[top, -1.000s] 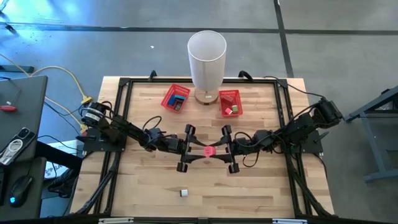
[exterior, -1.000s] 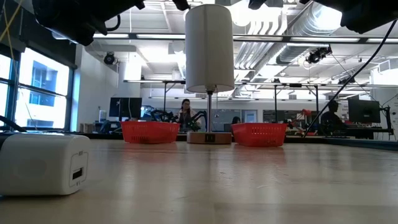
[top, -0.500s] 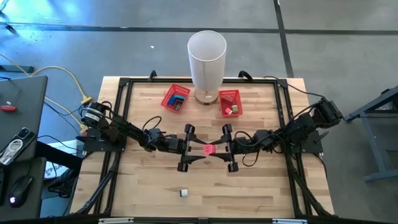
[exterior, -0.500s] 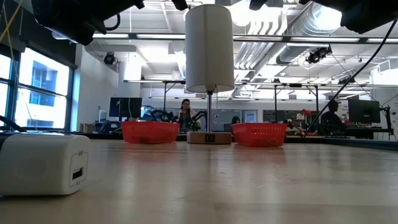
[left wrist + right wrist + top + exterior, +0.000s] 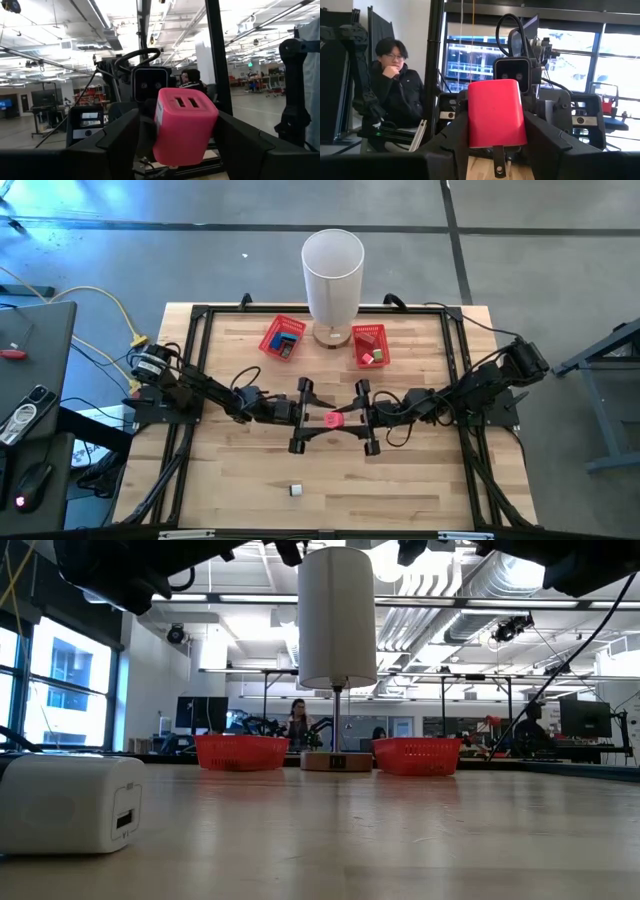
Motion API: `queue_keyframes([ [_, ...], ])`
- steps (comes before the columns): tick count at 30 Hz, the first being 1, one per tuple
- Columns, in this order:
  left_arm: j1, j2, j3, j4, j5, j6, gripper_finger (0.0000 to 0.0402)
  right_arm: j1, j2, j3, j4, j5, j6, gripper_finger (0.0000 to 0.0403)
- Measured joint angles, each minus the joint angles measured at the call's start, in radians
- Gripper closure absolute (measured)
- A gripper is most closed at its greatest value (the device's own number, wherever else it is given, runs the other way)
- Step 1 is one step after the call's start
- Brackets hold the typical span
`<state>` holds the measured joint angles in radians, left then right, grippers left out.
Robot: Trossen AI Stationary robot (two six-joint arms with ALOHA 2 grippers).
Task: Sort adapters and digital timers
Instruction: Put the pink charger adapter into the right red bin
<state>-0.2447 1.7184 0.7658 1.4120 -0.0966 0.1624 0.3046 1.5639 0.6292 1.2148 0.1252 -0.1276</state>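
Meeting in mid-air above the middle of the desk (image 5: 230,480), the two arms have a pink adapter (image 5: 332,420) between them, and this looks like a handover. The left pincer (image 5: 312,418) comes in from the left edge, the right pincer (image 5: 352,418) from the right, tips facing each other. In the left wrist view the adapter (image 5: 184,127) sits between that arm's dark fingers (image 5: 117,137), its two slots facing the camera; in the right wrist view the same block (image 5: 496,114) is framed by the right fingers (image 5: 540,135), a prong hanging below it. Both sets of fingers flank the block closely, but only the right set is clenched on it and bears the weight; the left is still part open. To do this well, the receiving side should squeeze firmly on the flat faces before the giver lets go, and the giver should back straight out without twisting the block. Two red baskets wait near the far edge, the left basket (image 5: 282,337) and the right basket (image 5: 369,345), either side of a white lamp (image 5: 332,272). A white adapter (image 5: 296,490) lies near the front edge, untouched.
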Motion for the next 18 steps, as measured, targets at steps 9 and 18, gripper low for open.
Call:
queue_keyframes([
  [9,-0.001,0.0,0.0,0.001,-0.017,-0.066,0.0168,0.0,-0.001,0.0,0.006,0.004,0.0,0.0263],
  [18,-0.001,-0.001,0.0,0.0,-0.014,-0.089,0.0168,0.0,-0.001,0.0,0.006,0.004,0.0,0.0263],
])
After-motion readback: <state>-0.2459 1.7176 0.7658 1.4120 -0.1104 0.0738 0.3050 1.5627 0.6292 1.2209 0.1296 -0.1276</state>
